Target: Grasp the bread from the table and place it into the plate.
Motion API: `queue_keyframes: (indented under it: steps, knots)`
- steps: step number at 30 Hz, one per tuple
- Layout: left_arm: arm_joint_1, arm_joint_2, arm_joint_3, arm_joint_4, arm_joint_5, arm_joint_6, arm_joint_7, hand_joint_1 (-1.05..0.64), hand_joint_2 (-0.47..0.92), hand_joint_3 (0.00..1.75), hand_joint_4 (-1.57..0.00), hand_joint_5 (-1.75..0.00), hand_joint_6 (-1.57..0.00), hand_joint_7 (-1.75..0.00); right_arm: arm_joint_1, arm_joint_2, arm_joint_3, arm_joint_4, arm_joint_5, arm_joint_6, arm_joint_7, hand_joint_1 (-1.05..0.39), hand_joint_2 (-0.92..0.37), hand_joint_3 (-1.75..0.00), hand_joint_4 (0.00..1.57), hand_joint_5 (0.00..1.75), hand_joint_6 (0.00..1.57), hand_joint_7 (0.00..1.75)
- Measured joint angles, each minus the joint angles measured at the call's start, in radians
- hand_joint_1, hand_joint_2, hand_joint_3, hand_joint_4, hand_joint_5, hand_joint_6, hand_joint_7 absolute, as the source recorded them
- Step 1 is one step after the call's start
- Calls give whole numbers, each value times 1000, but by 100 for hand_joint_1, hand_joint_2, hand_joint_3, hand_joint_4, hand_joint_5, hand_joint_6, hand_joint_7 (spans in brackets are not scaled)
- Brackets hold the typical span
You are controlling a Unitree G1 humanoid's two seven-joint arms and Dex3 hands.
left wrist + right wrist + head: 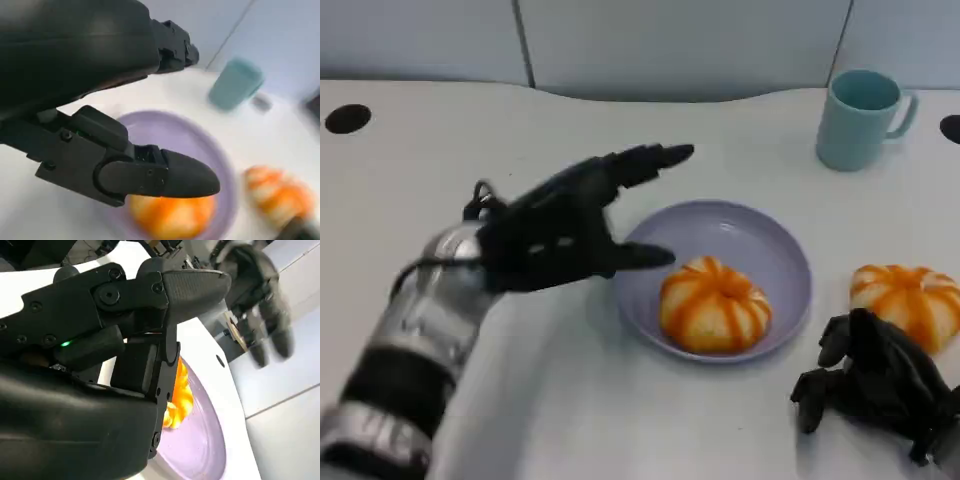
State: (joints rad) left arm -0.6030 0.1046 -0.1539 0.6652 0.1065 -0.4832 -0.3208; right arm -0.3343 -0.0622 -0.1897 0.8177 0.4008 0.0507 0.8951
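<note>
The right hand (pixel 880 385) rests at the lower right of the frame, fingers curled in, holding nothing, just below a second bun (pixel 910 300). The left hand (pixel 565 225) hovers at centre left, fingers spread and empty. The bread (pixel 713 305) lies in the purple plate (pixel 760 240). A teal mug (pixel 860 118) stands at upper right.

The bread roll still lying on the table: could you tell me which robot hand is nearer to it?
Right. The right robot hand sits just in front of the bread roll; the left robot hand hangs at the left of the plate.
</note>
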Motion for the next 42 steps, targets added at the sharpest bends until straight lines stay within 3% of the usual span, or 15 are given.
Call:
queue_keyframes:
  steps: [4,5,6,8,9,12,16,17,19,24,36,38,42]
  knots:
    - [153,-68,97,-63,-153,-34,19,-60,92,36,-72,-95,-79,-27,-8,-3,-5,15,0,-4,0,-52,-92,-29,157,71,157,45]
    - [165,-69,105,-70,-160,-34,19,-58,92,34,-78,-116,-85,-48,-8,-3,-5,17,0,-5,-1,-52,-92,-30,157,72,157,46]
    - [184,-79,115,-100,-187,-26,19,-58,92,34,-79,-124,-83,-62,-10,-2,-3,18,-2,-5,-1,-52,-92,-30,157,72,157,46]
    - [250,-118,151,-199,-294,-8,19,-61,92,36,-74,-152,-73,-109,-10,-4,-2,19,-2,-4,-1,-52,-92,-29,157,73,157,47]
    - [293,-141,164,-264,-354,21,16,-61,92,37,-72,-159,-70,-120,-11,-4,-1,19,-3,-2,-1,-52,-92,-29,157,73,157,48]
    - [403,-163,174,-393,-461,140,-4,-62,92,37,-70,-165,-66,-131,-13,-5,-2,19,-2,3,-6,-52,-92,-28,157,73,157,48]
    - [436,-161,185,-456,-477,206,-4,-62,92,37,-70,-166,-65,-133,-13,-8,-2,19,-3,6,-12,-52,-92,-28,157,73,157,48]
    - [436,-161,186,-465,-477,211,-4,-55,92,44,-76,-171,-58,-152,-12,-8,-1,19,-2,7,-13,-51,-92,-29,157,73,157,48]
    - [507,-169,203,-557,-581,261,-40,-51,92,47,-80,-174,-54,-165,-14,-4,1,18,-3,7,-11,-51,-92,-29,157,73,157,47]
    - [726,-179,253,-678,-756,373,-104,-49,92,47,-82,-175,-52,-169,-12,-15,-2,17,-3,7,-9,-51,-92,-28,157,73,157,47]
    - [727,-187,265,-715,-768,404,-115,-49,92,47,-82,-175,-52,-170,-7,-10,0,15,-3,14,-8,-51,-92,-28,157,73,157,47]
    - [727,-187,266,-715,-768,405,-115,-50,92,43,-87,-175,-57,-173,-8,-10,0,14,-3,14,-8,-52,-92,-30,157,73,157,47]
    - [783,-180,270,-647,-788,431,-206,-50,92,40,-91,-175,-61,-175,-1,-10,0,1,-2,26,-9,-52,-92,-31,157,74,157,47]
